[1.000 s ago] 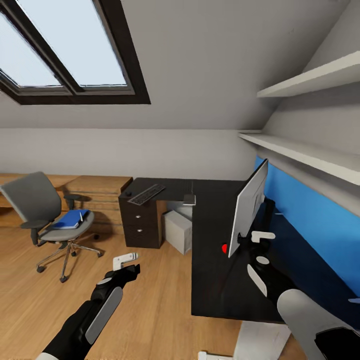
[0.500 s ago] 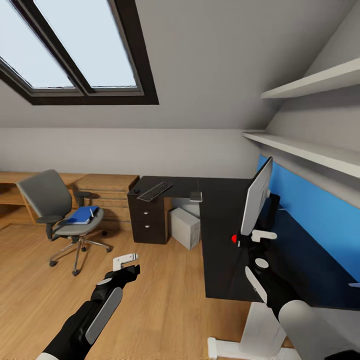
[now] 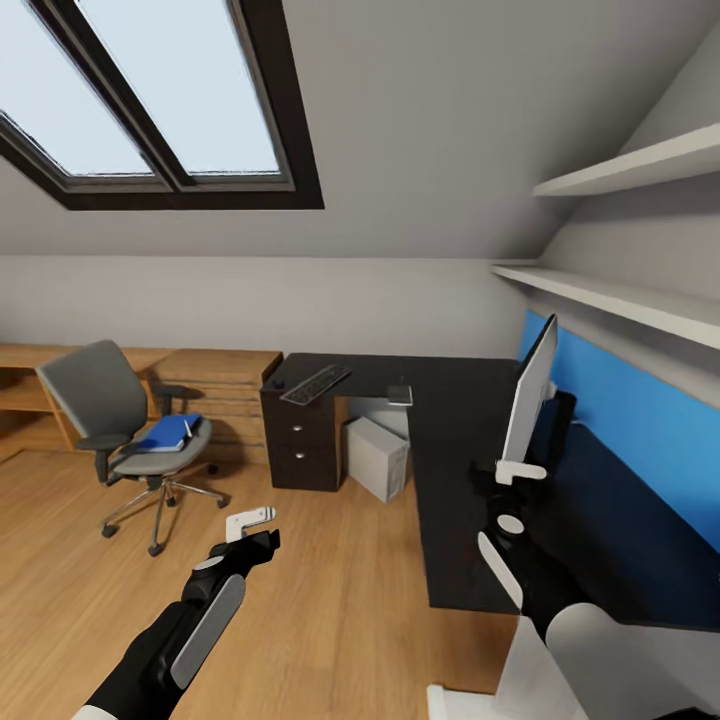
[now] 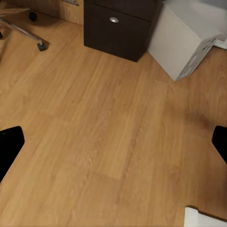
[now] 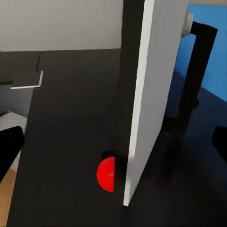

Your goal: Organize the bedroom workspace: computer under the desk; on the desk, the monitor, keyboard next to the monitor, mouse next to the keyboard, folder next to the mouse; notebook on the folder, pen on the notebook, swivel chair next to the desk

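Note:
The desk [image 3: 455, 430] has a glossy black top and a blue back panel [image 3: 640, 430]. On it the monitor [image 3: 530, 395] stands edge-on, and my right gripper [image 3: 516, 496] hovers open just before its lower corner. In the right wrist view the monitor [image 5: 149, 90] sits between wide-spread fingertips [image 5: 9, 146], untouched. The keyboard [image 3: 316, 384], mouse [image 3: 273, 384] and notebook [image 3: 400, 394] lie on the far wing. The computer [image 3: 378, 457] stands under the desk. The blue folder [image 3: 165, 433] lies on the swivel chair [image 3: 110, 405]. My left gripper [image 3: 250, 530] hangs open over the floor.
A dark drawer cabinet [image 3: 302, 450] stands under the desk beside the computer [image 4: 184, 38]. A wooden drawer chest [image 3: 215, 385] lines the back wall behind the chair. White shelves [image 3: 620, 295] hang above the blue panel. Wooden floor [image 3: 330, 600] lies between me and the chair.
The whole view has shifted, so the camera moved: chair and desk slid right in the picture and the monitor now shows more edge-on. My left arm keeps the same pose; the right has shifted slightly left.

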{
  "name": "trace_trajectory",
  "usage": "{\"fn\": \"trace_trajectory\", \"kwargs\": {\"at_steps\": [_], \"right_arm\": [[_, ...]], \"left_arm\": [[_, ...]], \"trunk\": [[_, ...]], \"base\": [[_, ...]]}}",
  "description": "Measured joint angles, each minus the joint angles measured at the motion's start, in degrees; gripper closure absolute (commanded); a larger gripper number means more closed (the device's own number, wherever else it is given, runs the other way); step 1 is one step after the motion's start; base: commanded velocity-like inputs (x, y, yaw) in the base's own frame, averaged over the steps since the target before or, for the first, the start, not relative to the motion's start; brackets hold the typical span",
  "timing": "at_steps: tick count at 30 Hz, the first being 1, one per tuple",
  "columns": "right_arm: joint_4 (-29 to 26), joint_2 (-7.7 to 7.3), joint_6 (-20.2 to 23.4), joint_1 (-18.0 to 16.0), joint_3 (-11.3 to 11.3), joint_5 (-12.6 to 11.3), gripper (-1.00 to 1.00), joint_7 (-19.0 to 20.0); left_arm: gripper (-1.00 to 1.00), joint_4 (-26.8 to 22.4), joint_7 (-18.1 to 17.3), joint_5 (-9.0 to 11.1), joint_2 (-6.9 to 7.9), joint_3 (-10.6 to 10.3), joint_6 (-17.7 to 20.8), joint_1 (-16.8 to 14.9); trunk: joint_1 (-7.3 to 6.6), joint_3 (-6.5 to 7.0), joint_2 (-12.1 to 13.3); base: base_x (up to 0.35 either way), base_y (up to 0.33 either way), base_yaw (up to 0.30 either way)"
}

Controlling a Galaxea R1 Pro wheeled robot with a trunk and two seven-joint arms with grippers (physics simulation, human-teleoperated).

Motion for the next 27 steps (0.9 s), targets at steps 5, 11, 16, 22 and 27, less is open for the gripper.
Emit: {"fn": "trace_trajectory", "kwargs": {"at_steps": [5,11,16,22,27], "right_arm": [[-0.7,0.20,0.3,0.0,0.0,0.0,-1.00,-0.2],[-1.2,0.25,0.2,0.0,0.0,0.1,-1.00,-0.4],[-1.1,0.26,0.0,0.1,-0.1,1.8,-1.00,-2.0],[-1.0,0.26,0.0,0.1,0.0,2.5,-1.00,-6.3],[-1.0,0.26,0.0,0.1,0.0,2.6,-1.00,-7.0]], "left_arm": [[-1.00,0.0,0.0,0.0,-0.01,0.0,0.0,0.0],[-1.00,0.1,0.0,0.0,-0.03,0.0,0.0,0.0],[-1.00,0.0,0.0,0.0,-0.03,0.0,0.0,0.0],[-1.00,0.1,0.0,0.0,-0.04,-0.1,0.0,0.0],[-1.00,0.0,0.0,0.0,-0.04,-0.1,0.0,0.0]], "trunk": [[0.01,0.00,0.0],[0.02,0.00,0.0],[0.00,0.00,0.0],[0.01,0.00,0.0],[0.00,0.00,0.0]], "base": [[0.064,0.062,0.000],[0.016,0.010,0.000],[0.171,0.001,0.000],[0.074,0.000,0.000],[0.131,0.000,0.000]]}}
